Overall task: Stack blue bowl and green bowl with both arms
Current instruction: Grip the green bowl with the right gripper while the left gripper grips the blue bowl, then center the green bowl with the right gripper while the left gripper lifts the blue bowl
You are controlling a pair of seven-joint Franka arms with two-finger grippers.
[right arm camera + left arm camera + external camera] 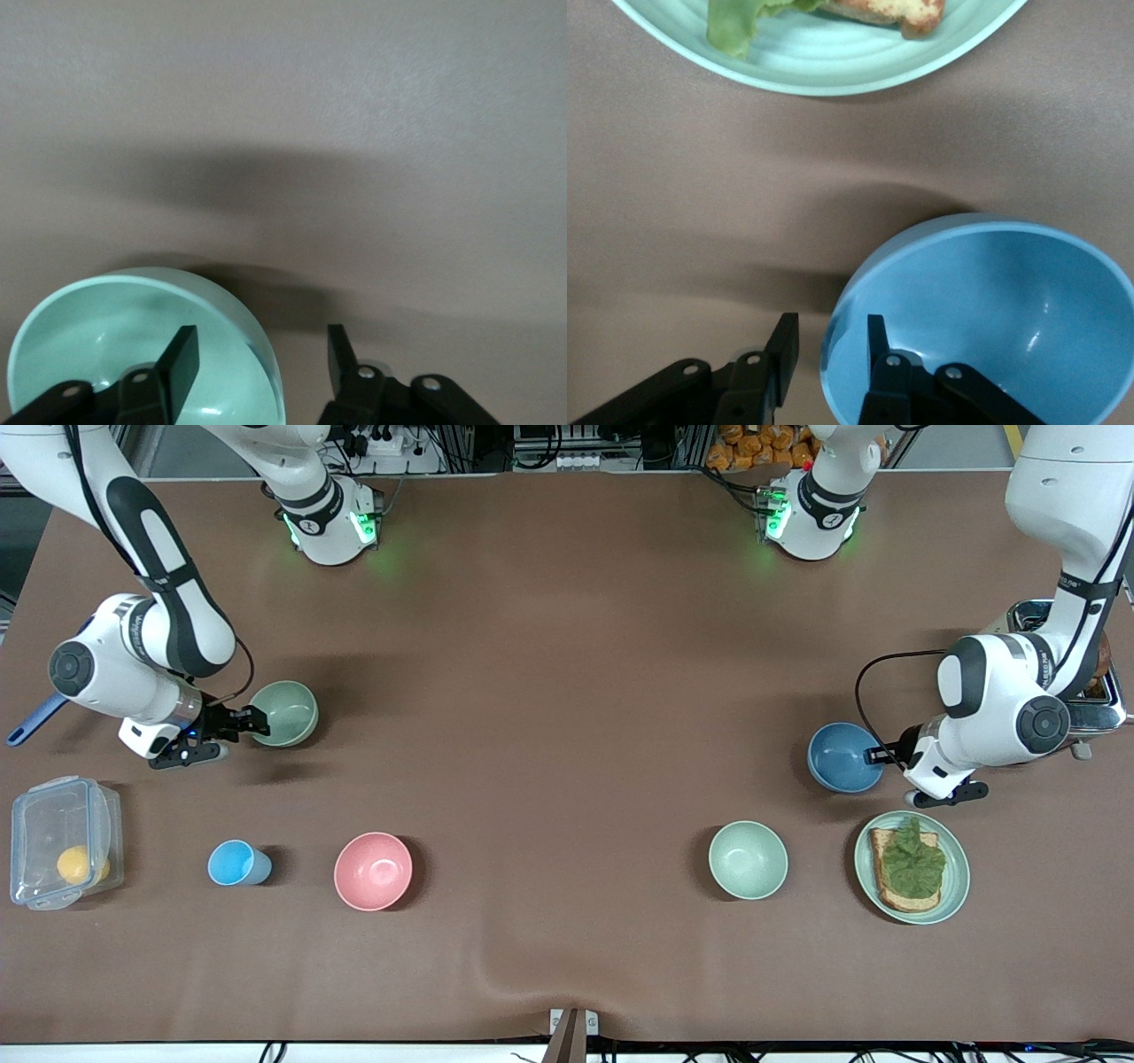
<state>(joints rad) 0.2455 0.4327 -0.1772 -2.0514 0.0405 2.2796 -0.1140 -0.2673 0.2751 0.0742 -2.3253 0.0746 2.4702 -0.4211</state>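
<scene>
Brown cloth-covered desk (567, 691). Round sage-green bowl (285, 712) sits toward the right arm's end; the right claw (252, 723) is spread, straddling its rim, one finger (182, 359) inside, one outside. Round sky-blue bowl (843, 756) sits toward the left arm's end, farther from the front camera than the pale-green plate of toast and lettuce (912, 866); the left claw (880, 755) is spread across its rim, one finger (877, 341) inside, the other outside.
</scene>
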